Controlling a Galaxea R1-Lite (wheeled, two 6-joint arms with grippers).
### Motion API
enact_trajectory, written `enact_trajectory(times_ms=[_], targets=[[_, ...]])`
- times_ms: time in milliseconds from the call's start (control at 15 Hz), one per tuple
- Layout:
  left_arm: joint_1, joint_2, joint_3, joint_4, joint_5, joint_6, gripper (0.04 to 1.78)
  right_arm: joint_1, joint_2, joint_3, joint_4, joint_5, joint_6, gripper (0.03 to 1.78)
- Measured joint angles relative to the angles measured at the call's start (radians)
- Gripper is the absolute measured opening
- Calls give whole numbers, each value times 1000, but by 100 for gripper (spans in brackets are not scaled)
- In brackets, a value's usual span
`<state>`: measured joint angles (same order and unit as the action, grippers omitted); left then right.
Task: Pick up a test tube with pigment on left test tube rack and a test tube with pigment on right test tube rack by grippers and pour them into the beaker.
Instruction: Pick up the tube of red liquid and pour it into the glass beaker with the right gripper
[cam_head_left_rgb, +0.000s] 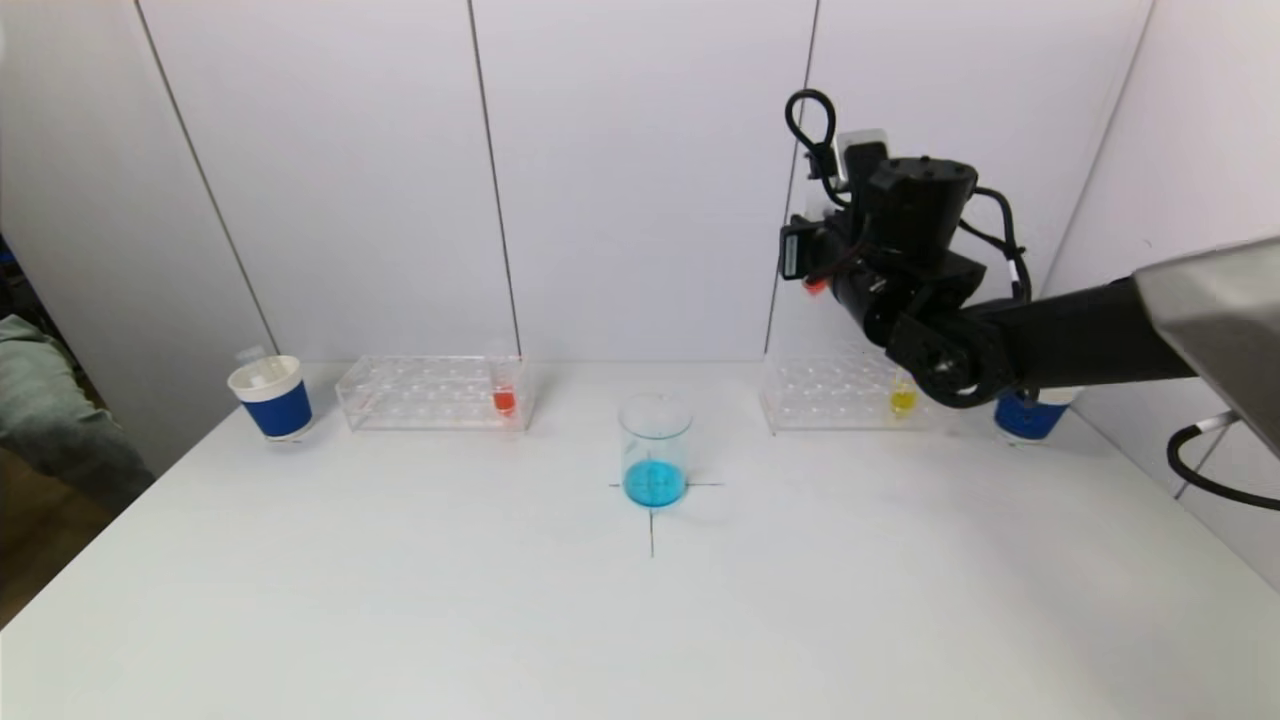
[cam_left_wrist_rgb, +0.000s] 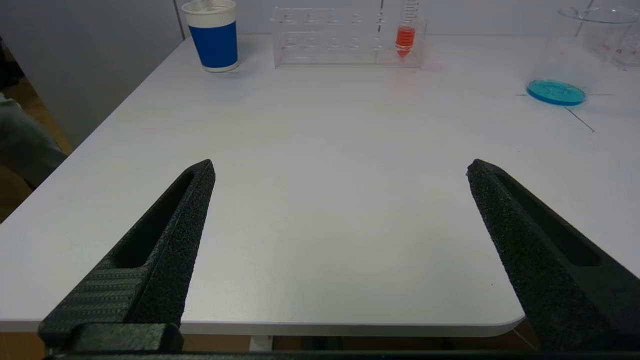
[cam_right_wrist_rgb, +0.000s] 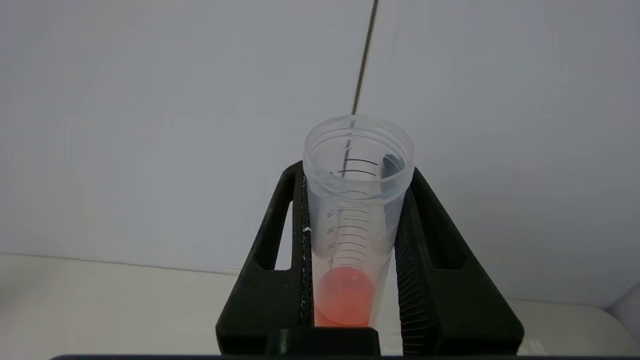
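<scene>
Black right gripper (cam_right_wrist_rgb: 350, 240) pinches a test tube (cam_right_wrist_rgb: 355, 210) of red pigment; left gripper (cam_left_wrist_rgb: 340, 170) gapes wide, holding nothing.

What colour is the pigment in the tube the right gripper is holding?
Orange-red, pooled at the bottom of the test tube held by the right gripper; the right wrist view shows it best.

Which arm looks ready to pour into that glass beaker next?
The right. Its gripper is shut on a test tube of red pigment, raised over the right rack. The left gripper hangs open and empty at the table's near edge, far from the beaker.
</scene>
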<state>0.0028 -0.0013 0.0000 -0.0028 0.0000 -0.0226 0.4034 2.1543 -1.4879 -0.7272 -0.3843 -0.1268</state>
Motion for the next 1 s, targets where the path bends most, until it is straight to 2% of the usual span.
enact_trajectory(times_ms=[267, 400, 533, 667, 800, 1000], targets=[[0, 0, 0, 0, 0, 0, 176, 27, -20, -166, 209, 21, -39, 52], [0, 0, 0, 0, 0, 0, 176, 51, -19, -181, 218, 58, -77, 52], [0, 0, 0, 0, 0, 0, 176, 62, -20, -183, 210, 129, -110, 52], [0, 0, 0, 0, 0, 0, 176, 66, -21, -168, 210, 244, -151, 52], [0, 0, 0, 0, 0, 0, 176, 61, -22, -154, 208, 361, -229, 52], [0, 0, 0, 0, 0, 0, 176, 51, -16, -142, 206, 489, -371, 52]])
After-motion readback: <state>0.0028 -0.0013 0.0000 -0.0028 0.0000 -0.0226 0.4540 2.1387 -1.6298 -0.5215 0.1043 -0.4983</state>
